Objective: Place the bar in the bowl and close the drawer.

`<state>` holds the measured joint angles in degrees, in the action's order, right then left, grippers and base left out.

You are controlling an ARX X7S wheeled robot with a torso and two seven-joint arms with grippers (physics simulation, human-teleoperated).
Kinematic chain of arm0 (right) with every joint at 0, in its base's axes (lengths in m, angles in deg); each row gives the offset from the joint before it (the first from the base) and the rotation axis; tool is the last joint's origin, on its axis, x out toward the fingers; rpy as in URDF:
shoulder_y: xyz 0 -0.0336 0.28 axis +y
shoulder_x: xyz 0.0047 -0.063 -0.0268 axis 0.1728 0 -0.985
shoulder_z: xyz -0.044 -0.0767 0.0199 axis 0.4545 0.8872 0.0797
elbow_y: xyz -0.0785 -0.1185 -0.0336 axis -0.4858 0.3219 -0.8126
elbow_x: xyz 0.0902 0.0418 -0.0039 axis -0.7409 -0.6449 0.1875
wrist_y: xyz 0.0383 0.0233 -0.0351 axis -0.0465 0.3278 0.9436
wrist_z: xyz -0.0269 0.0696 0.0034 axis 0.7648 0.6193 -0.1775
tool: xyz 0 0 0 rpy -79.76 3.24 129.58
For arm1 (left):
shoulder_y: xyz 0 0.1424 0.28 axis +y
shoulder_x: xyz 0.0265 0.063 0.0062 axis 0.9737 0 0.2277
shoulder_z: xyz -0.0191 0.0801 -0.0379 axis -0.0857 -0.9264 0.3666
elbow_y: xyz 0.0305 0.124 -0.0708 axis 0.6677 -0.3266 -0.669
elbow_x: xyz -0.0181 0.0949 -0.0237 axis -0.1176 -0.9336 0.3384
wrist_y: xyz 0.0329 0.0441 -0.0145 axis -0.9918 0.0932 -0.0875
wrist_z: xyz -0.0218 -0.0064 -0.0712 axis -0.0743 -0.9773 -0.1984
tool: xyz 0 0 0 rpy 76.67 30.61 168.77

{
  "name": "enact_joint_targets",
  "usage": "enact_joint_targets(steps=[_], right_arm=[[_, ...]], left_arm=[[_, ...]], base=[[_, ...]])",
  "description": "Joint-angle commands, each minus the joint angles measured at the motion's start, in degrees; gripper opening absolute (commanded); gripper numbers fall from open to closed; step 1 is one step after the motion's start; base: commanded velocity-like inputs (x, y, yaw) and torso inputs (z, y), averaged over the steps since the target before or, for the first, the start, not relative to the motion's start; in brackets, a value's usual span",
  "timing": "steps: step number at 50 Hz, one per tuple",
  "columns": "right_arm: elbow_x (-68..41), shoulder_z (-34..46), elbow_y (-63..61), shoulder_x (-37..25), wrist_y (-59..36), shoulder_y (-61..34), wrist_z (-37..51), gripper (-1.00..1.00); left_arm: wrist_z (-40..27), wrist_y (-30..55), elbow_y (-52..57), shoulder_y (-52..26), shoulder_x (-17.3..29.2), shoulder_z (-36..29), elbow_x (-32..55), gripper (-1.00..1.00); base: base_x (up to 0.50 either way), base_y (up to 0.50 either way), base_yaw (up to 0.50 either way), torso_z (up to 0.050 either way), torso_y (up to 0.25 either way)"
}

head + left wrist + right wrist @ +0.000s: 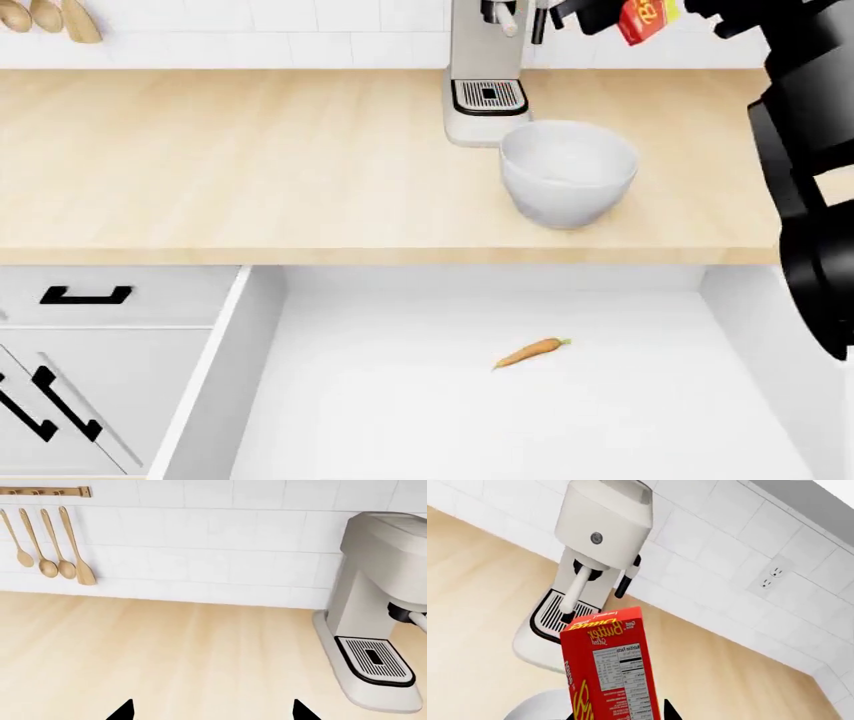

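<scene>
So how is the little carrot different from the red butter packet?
The carrot is orange and lies flat inside the open drawer. The bar is red and boxy, held up in the air by the right gripper, above the counter. Both are small, smaller than the bowl.

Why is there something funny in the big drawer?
A tiny carrot lies alone on the floor of the open white drawer, an odd spot for food. Also, the red bar hangs up in the right claw, above the counter, not in the bowl.
</scene>
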<state>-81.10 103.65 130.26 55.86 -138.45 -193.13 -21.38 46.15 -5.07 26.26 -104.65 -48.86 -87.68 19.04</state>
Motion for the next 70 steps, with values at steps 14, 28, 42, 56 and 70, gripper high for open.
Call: enact_joint_targets(steps=[14,28,42,56,70], right_arm=[[22.1,-24.0,8.1,4.5,2.1,-0.6,1.7,-1.00],[26.1,-34.8,8.1,4.1,2.2,-2.1,2.7,-1.00],[28.9,-42.6,8.1,5.1,5.3,0.3,7.5,-1.00],[30.0,-45.1,8.1,5.9,6.4,2.7,8.7,-1.00],[30.1,-46.3,8.1,5.9,8.6,5.3,10.7,-1.00]], left_arm=[[4.1,-5.2,-7.0,-1.8,-3.7,-2.0,-4.7,1.00],[4.1,-5.6,-8.4,-2.6,-4.7,-1.9,-5.4,1.00],[5.5,-6.3,-10.4,-3.2,-5.5,-2.1,-6.3,1.00],[7.8,-7.5,-13.5,-3.4,-6.9,-2.2,-8.5,1.00],[8.2,-7.3,-13.6,-2.3,-7.2,1.2,-12.0,1.00]], base=[[0.00,0.00,0.00,0.000,-0.241],[0.00,0.00,0.00,0.000,-0.095],[0.00,0.00,0.00,0.000,0.000],[0.00,0.00,0.00,0.000,0.000],[0.00,0.00,0.00,0.000,0.000]])
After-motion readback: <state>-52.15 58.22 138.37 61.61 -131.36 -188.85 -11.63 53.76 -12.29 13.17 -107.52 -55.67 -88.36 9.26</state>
